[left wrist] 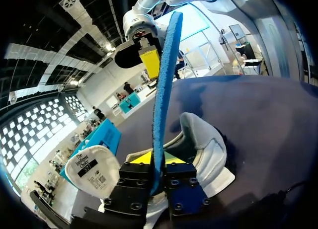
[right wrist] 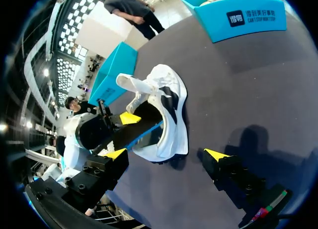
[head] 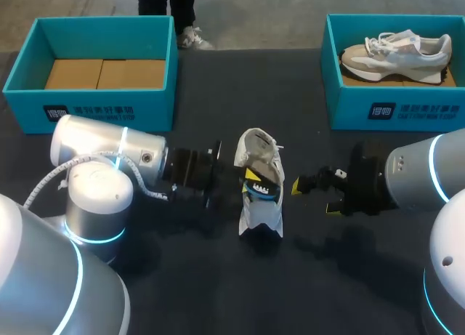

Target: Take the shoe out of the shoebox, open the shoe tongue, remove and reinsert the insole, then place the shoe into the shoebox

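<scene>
Dark bench (head: 218,284) carries the white shoe (head: 260,204) at its centre, well apart from the teal shoebox (head: 94,106) at ten o'clock. My left fingers (left wrist: 144,159), at the shoe's nine o'clock, are clamped on the blue insole (left wrist: 164,80). My right fingers (right wrist: 216,155) hang spread apart at its three o'clock.

white logo (head: 56,114) plus a line of characters on the front wall of the far-left shoebox (head: 156,95) at the table's far left corner, same stamp on the far-right shoebox (head: 349,106), black number tag inside the shoe tongue (left wrist: 92,172), small script there too tiny to trust
</scene>
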Controlling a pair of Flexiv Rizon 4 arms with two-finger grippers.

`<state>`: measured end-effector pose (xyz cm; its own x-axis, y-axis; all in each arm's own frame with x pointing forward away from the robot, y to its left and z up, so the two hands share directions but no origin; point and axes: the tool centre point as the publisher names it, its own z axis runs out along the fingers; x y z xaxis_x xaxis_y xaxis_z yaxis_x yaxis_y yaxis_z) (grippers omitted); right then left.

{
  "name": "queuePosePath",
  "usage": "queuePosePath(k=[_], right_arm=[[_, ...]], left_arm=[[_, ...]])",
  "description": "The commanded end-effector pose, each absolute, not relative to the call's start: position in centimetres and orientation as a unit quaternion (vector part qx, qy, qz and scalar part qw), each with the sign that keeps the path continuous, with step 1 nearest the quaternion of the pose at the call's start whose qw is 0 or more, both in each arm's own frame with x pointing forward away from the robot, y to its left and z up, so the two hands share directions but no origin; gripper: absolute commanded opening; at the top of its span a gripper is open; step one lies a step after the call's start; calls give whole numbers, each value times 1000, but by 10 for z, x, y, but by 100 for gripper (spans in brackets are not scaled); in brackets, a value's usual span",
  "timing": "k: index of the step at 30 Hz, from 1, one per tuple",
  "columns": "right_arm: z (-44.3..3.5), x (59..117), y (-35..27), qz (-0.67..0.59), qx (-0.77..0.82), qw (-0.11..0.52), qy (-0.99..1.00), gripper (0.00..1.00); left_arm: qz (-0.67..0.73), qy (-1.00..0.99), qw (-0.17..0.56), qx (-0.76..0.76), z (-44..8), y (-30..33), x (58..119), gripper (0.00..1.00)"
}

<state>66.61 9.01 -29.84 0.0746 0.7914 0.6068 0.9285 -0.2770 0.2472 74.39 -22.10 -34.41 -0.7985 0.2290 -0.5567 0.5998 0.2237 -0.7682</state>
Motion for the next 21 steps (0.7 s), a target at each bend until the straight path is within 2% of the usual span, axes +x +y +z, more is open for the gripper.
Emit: queuePosePath(k=[1,10,11,13,21], right_arm=[[-296,663,85,-336,-724,107,-593,100],[-296,663,85,-336,-724,107,-593,100],[-296,663,85,-336,-724,107,-593,100],[-296,663,85,-336,-724,107,-593,100],[-296,663,85,-336,-724,107,-593,100]], left_arm=[[-558,764,168,277,-336,-217,736,37],[-564,755,176,285,-324,-212,719,26],[-564,754,176,287,-323,-212,717,13],[-563,755,175,288,-324,-212,716,0],[-553,759,185,288,-331,-216,724,0]])
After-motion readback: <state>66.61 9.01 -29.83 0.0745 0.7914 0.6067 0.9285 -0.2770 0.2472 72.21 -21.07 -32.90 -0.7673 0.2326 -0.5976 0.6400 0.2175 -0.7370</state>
